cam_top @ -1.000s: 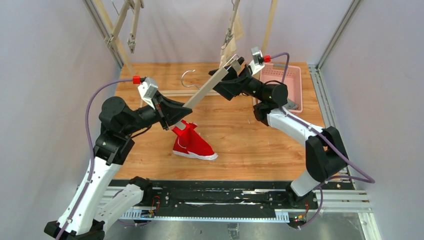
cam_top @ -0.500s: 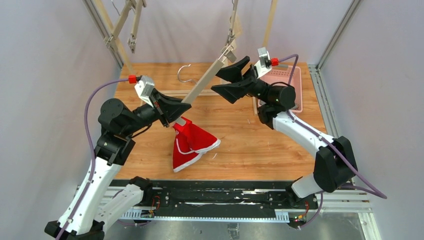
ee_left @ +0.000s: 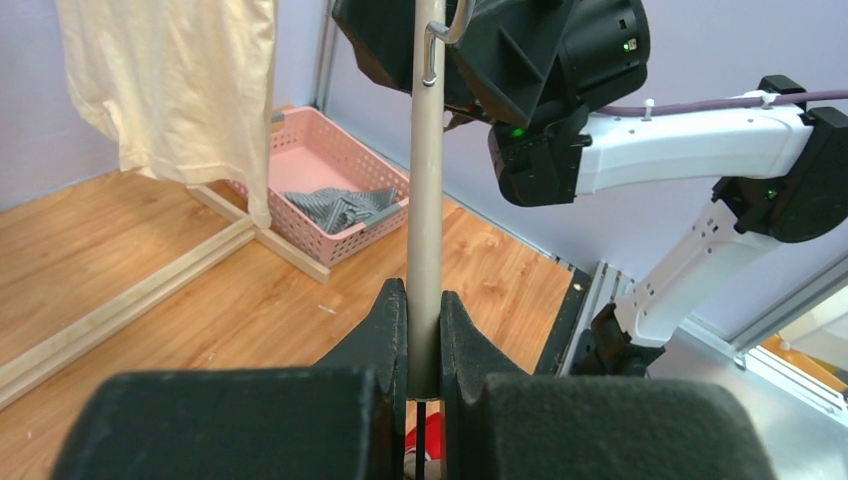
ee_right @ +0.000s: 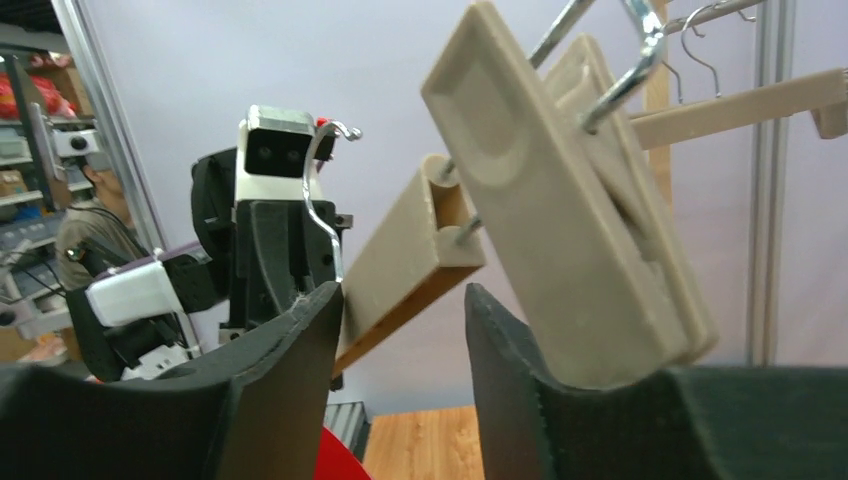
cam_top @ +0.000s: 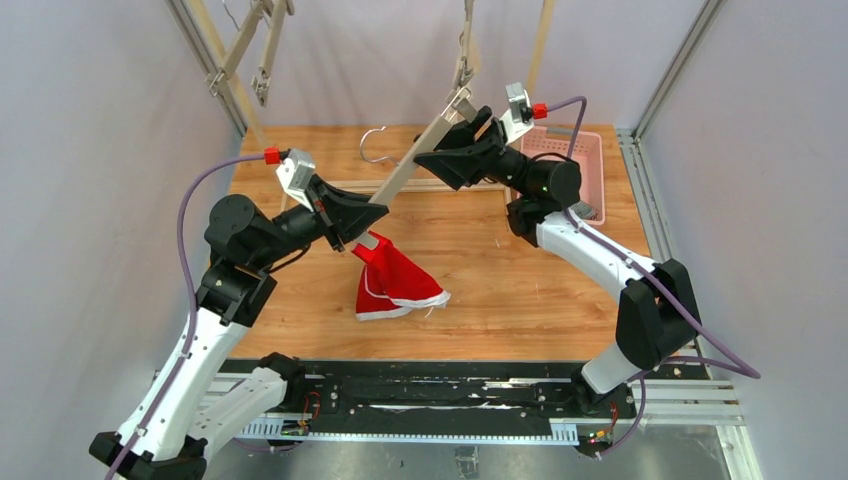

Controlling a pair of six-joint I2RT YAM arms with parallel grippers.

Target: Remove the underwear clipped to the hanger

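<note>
My left gripper is shut on the lower end of the beige hanger bar, which slants up to the right. The bar also shows in the left wrist view, pinched between my left gripper's pads. The red underwear hangs from the clip at that end, its hem above the table. My right gripper is open around the bar's upper end. In the right wrist view my right gripper straddles the bar end, and the empty clip rests against its right finger. Cream underwear hangs at the back. Grey underwear lies in the basket.
A pink basket stands at the table's back right. The hanger's metal hook points to the back. Other wooden hangers and clips dangle from a frame at the back. A wooden strip lies on the table.
My right gripper partly closed and rose a little at the hanger's upper end. The red underwear swung to the right. The left gripper kept its hold.
</note>
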